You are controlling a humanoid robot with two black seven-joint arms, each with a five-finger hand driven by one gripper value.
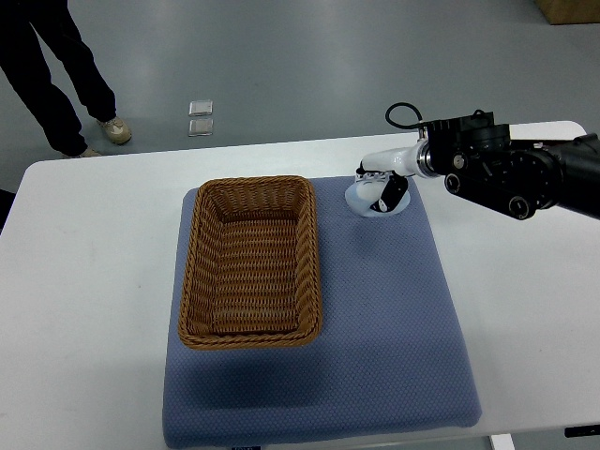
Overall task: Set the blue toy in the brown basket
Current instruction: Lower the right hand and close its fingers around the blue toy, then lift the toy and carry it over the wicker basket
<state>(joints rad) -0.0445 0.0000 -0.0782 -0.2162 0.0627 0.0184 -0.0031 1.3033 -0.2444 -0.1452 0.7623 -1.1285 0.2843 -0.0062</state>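
Note:
A pale blue toy [358,198] lies on the blue mat [394,309], just right of the brown wicker basket's far right corner. The basket [193,272] stands on the left part of the mat and has nothing in it. My right arm comes in from the right edge. Its white and black hand [382,187] sits on the toy with its fingers [392,195] curled around the toy's right side. The toy still touches the mat. The left arm is out of view.
The mat lies on a white table [84,281]. A person's legs and shoes [112,129] stand on the floor beyond the table's far left corner. Two small clear packets [200,118] lie on the floor behind the table.

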